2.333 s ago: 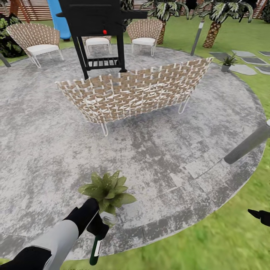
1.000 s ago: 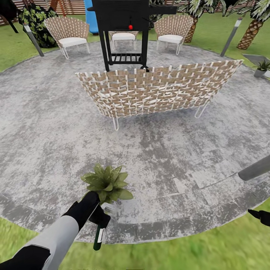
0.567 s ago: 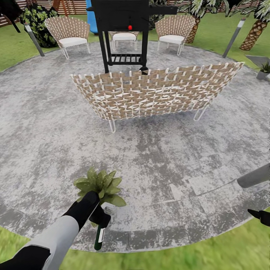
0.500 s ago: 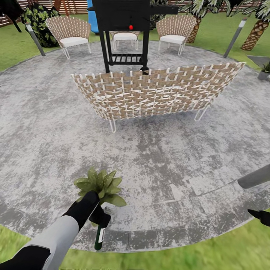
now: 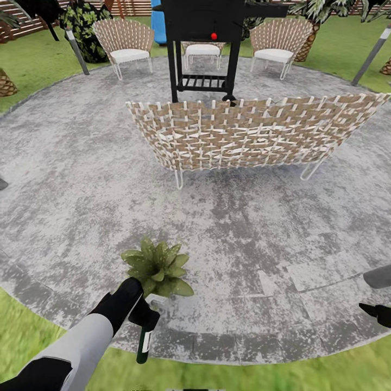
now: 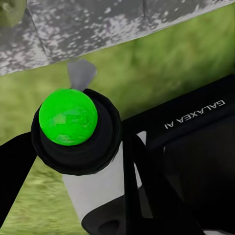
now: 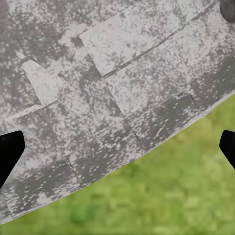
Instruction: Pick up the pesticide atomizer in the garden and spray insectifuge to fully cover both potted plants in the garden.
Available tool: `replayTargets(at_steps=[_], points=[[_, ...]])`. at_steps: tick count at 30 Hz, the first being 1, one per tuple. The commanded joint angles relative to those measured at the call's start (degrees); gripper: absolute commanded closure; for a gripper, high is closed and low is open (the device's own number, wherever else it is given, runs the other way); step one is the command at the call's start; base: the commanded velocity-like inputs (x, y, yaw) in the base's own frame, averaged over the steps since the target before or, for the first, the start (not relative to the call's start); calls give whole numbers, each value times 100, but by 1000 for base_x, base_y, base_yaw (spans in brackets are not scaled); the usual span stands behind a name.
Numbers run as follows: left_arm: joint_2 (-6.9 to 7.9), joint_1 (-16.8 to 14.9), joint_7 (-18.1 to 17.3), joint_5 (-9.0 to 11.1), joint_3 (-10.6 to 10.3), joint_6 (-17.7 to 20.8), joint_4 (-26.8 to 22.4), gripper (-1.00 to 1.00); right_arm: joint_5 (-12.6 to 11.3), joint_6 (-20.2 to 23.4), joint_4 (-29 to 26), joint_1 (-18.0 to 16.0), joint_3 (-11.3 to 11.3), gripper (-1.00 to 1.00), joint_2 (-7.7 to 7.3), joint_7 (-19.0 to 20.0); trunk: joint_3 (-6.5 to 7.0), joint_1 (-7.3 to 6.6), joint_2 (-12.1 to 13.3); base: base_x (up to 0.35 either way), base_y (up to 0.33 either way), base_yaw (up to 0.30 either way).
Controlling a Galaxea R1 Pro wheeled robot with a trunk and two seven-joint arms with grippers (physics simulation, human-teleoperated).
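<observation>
One potted plant (image 5: 158,267), a low rosette of pointed green leaves in a pale pot, stands on the mottled grey patio (image 5: 81,179) of the garden near its front rim. My left gripper (image 5: 143,317) is just in front of the plant, shut on the pesticide atomizer (image 5: 143,346), whose dark green body with a pale label hangs down over the patio's edge. In the left wrist view the atomizer (image 6: 73,127) shows end-on between the black fingers (image 6: 149,191). My right gripper (image 7: 117,149) is open over the patio rim and grass, and its tip (image 5: 376,314) shows at the far right.
A wide wicker sofa (image 5: 255,130) stands mid-patio with its back to me. Behind it are a black grill (image 5: 209,32) and wicker chairs (image 5: 127,43). A grey bollard lamp (image 5: 76,50) leans at the back left. Grass (image 5: 32,336) rings the patio.
The camera has turned, so the sofa, grill and plant sit further right in the picture. My left gripper still holds the atomizer in front of the plant.
</observation>
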Motion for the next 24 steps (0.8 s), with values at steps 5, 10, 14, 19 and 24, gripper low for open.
replayTargets(at_steps=[5,10,14,19,24], points=[[-11,-11,-57,-52,-11,10,-26,100,53,10,-7,-5,-13,-100,0,54,-24,0,-2,30,-28,205],[-17,-12,-62,-50,-10,10,-138,100,53,10,-7,-5,-13,-100,0,54,-40,0,-2,171,-153,93],[-15,-12,-63,-43,-16,10,-148,100,53,9,-7,-5,-13,-100,0,54,-41,0,-2,34,-31,9],[-15,-11,-63,-43,-12,10,-147,100,53,9,-7,-5,-13,-100,0,54,-43,0,-2,2,-2,34],[-15,-8,-63,-43,-11,10,-141,100,53,10,-7,-5,-12,-100,0,54,-55,0,-2,0,0,202]])
